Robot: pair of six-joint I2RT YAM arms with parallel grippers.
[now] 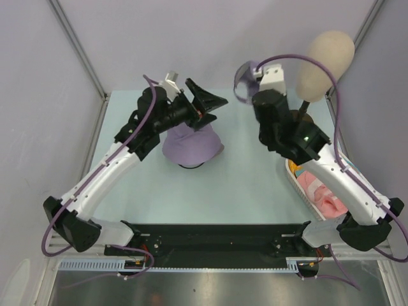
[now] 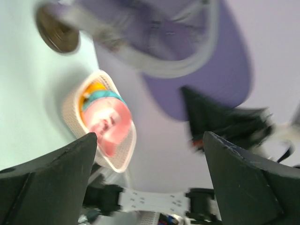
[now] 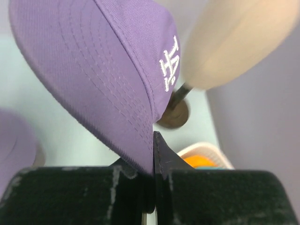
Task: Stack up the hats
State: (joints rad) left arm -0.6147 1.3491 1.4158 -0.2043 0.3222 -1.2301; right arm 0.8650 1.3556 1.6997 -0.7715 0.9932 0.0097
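The left gripper (image 1: 213, 107) has its jaws spread wide and points toward the right arm. The lavender hat (image 1: 190, 145) lies crown up on the table (image 1: 248, 185), well below this gripper and a little back toward its arm's base; no finger touches the hat. In the left wrist view the two dark fingers (image 2: 65, 159) frame the scene beyond them. The basket (image 2: 70, 112) sits well past the fingertips, with the pink hat (image 2: 110, 124) on top and the teal hat (image 2: 101, 96) and orange hat (image 2: 93, 88) showing behind it. The right gripper (image 3: 153, 140) is clamped tight on the brim edge of the purple cap (image 3: 108, 61), which rises up and away from the fingertips with its white logo turned toward the wrist camera. From above, that cap (image 1: 244, 80) hangs in the air at the far end of the right gripper (image 1: 252, 89), clear of the table. The beige head (image 3: 234, 37) stands just beyond and to the right of the cap, with its round foot (image 3: 174, 117) below. The basket (image 1: 294, 182) lies behind this gripper, under its forearm.
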